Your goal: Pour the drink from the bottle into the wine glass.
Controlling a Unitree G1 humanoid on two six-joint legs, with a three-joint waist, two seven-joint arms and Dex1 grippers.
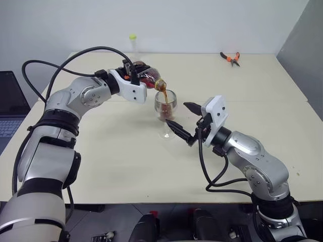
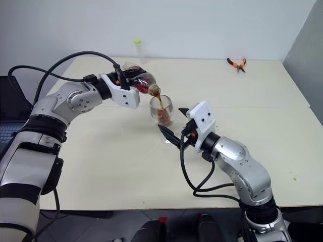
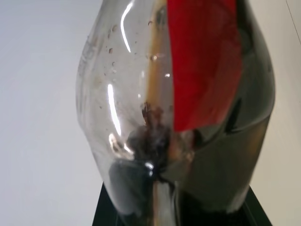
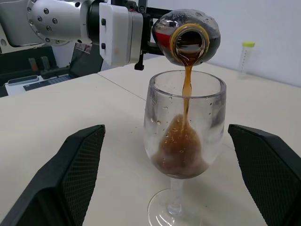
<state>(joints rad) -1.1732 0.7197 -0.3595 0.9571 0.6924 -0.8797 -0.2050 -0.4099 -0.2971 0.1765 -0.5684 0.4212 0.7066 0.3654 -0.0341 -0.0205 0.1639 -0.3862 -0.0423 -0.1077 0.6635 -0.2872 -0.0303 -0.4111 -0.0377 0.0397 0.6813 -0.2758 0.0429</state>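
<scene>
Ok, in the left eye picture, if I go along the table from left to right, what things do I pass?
Laptop → tall tube → bottle tipped in the left gripper → wine glass → open right gripper → orange pliers.

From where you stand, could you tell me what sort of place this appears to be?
Probably a lab or workshop test bench rather than a home. A plain cream table stands against a bare white wall, orange-handled pliers lie at its far edge, and a laptop sits beside it.
</scene>
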